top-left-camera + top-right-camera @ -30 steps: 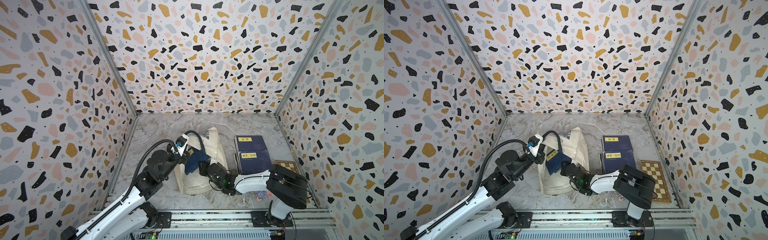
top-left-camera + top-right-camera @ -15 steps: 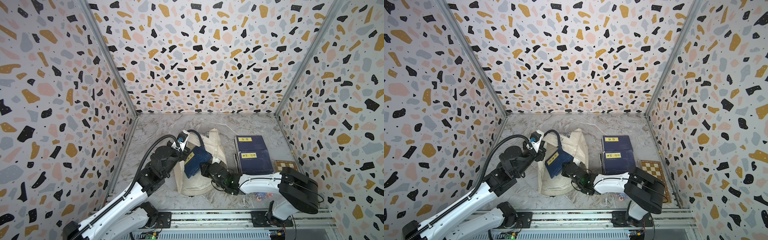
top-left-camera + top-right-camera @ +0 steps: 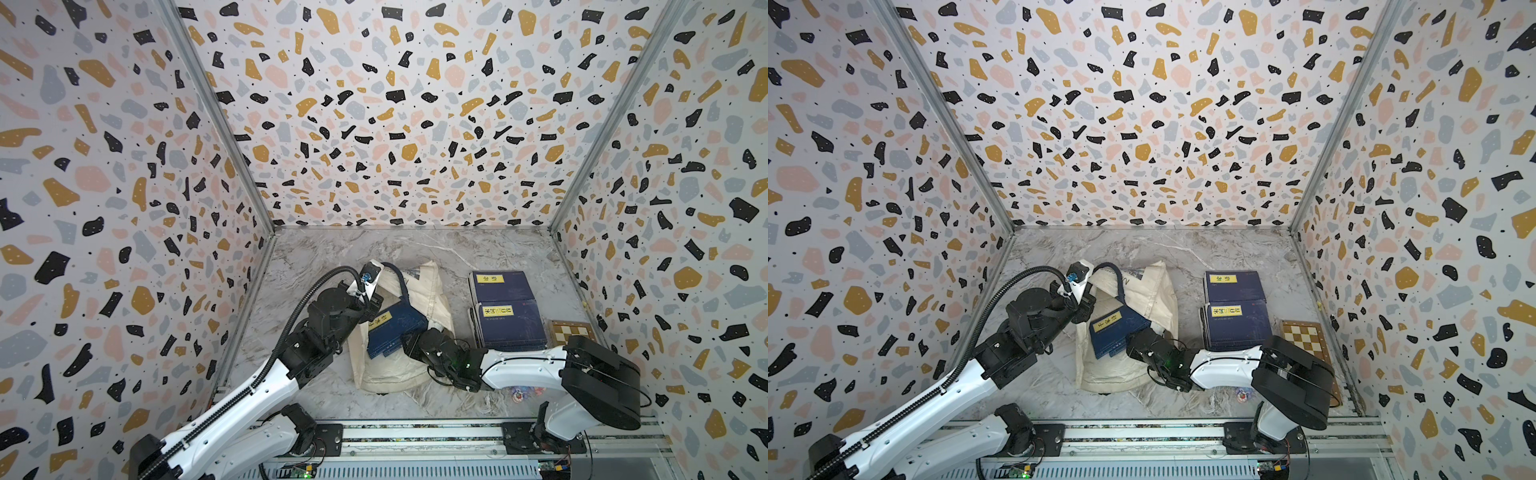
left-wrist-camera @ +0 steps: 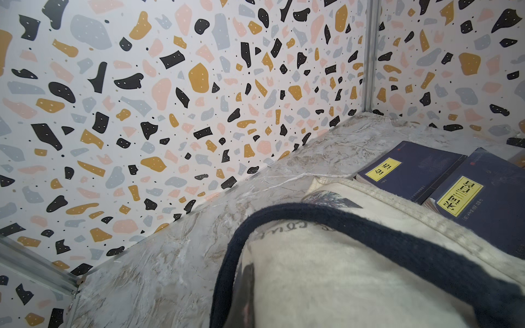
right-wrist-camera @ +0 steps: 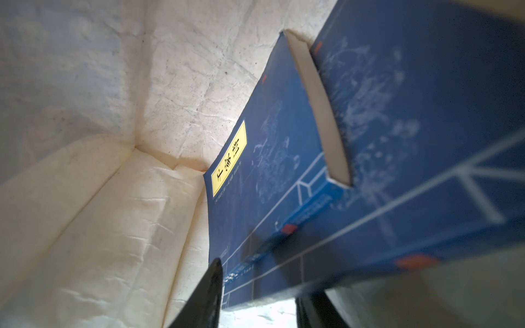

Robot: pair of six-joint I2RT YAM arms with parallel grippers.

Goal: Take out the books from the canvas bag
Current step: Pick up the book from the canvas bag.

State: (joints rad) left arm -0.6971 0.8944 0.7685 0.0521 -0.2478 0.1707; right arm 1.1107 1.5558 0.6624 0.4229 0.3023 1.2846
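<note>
A: Item one. Where do we list it?

B: Bagged books [image 3: 390,332] [image 3: 1117,332] [image 5: 270,170]. We count two navy covers, overlapped, with one yellow label showing. They lie in the opening of the canvas bag [image 3: 390,376] [image 3: 1117,374] [image 4: 326,269] [image 5: 113,198]. The bag is cream with a navy strap. It lies on the marble table [image 3: 332,249], just at nine o'clock of the middle, taking twelve as the far wall.

A: And the grippers?

B: The right gripper [image 3: 409,343] [image 3: 1136,345] [image 5: 261,281] reaches in from the bag's four o'clock. Its fingers [image 5: 207,292] stand apart with the nearer book's edge over the gap, and we see no pinch. The left gripper [image 3: 372,301] [image 3: 1084,305] sits at the bag's ten o'clock, closed on the canvas rim, which stands up off the table there.

A: Outside the bag?

B: Unpacked books [image 3: 509,328] [image 3: 1237,328] [image 4: 412,173]. We count two, navy with yellow labels, touching, at the bag's three o'clock. The checkered board [image 3: 571,330] [image 3: 1304,338] lies just beside them at their four o'clock, partly under the right arm.
</note>
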